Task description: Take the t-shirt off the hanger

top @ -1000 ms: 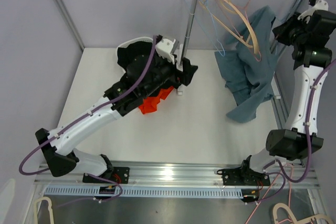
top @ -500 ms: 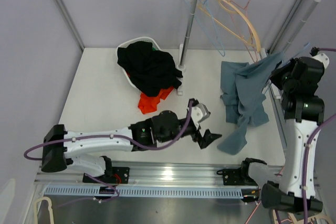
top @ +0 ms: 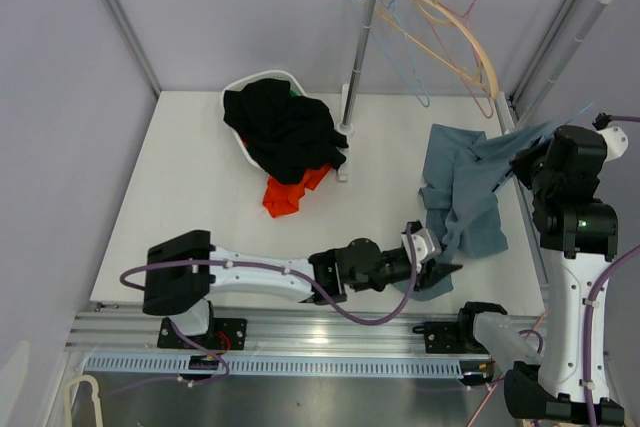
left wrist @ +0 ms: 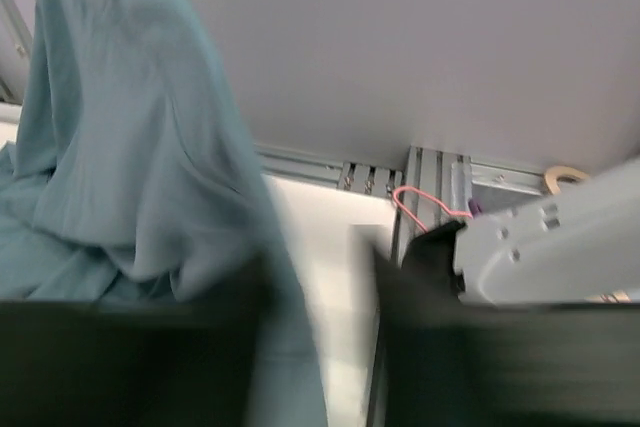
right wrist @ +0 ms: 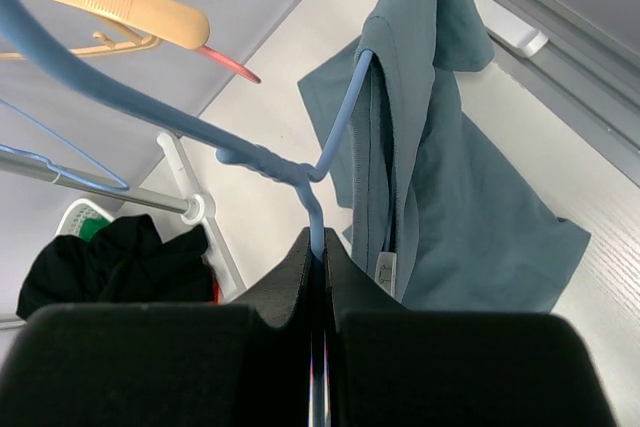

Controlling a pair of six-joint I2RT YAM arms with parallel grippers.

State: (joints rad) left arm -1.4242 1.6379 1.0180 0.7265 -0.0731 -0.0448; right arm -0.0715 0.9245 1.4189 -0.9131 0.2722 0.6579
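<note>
Soft, even light fills the overhead view, with faint shadows on the white tabletop (top: pixel 200 197). The left wrist view is smeared by motion blur, its black gripper fingers (left wrist: pixel 130 367) shapeless along the bottom; the right wrist view is crisp.
</note>
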